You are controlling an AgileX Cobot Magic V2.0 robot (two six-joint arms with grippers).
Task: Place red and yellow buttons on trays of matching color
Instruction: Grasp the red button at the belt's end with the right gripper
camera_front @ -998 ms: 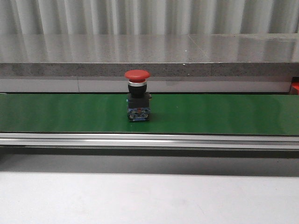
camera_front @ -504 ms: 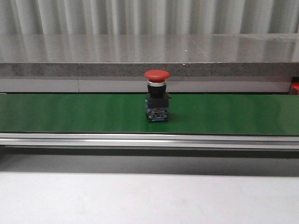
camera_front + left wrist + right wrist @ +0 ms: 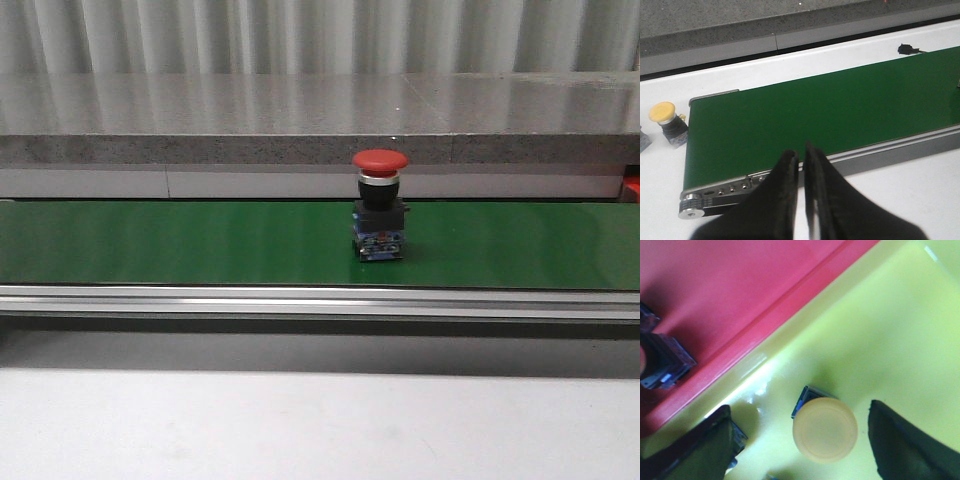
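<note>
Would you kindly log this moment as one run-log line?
red button: upright on green belt | left gripper: shut, empty | right gripper: open over yellow button in yellow tray

Front view. A green conveyor belt runs across the scene from left to right, bordered along its near edge by a silver aluminium rail. Nearer the camera lies a pale grey table surface. Beyond the belt stands a speckled grey stone ledge, its polished top reflecting a ribbed, corrugated wall as pale vertical streaks.
</note>
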